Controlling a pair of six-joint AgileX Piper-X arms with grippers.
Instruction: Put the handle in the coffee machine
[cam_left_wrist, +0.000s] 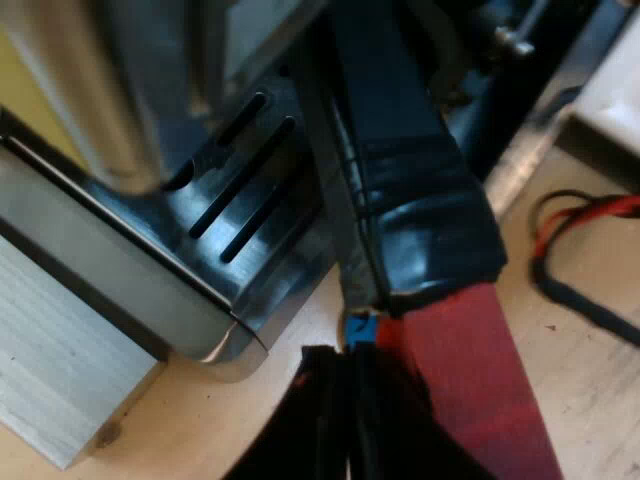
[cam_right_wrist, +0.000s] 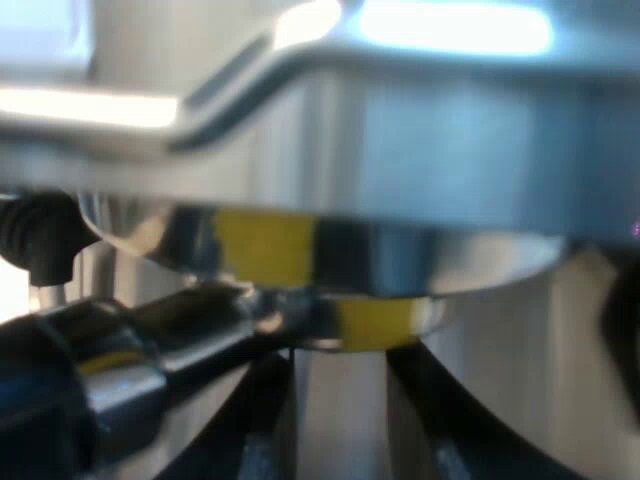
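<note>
The holder's dark handle (cam_left_wrist: 410, 200) runs over the espresso machine's slotted drip tray (cam_left_wrist: 240, 200) and ends in red (cam_left_wrist: 470, 380). My left gripper (cam_left_wrist: 352, 400) is shut, with its black fingers pressed together against the side of the red end, nothing between them. The holder's metal head (cam_right_wrist: 330, 250) sits up under the machine's shiny front (cam_right_wrist: 420, 110), and its handle (cam_right_wrist: 90, 380) leads away from there. Just below the metal head my right gripper (cam_right_wrist: 340, 430) stands open, holding nothing.
The machine rests beside a pale wooden block (cam_left_wrist: 60, 340) on a light wooden table (cam_left_wrist: 590, 400). A shiny metal cylinder (cam_left_wrist: 100, 90) rises over the tray. A black knob (cam_right_wrist: 35, 235) sticks out beside the holder's head.
</note>
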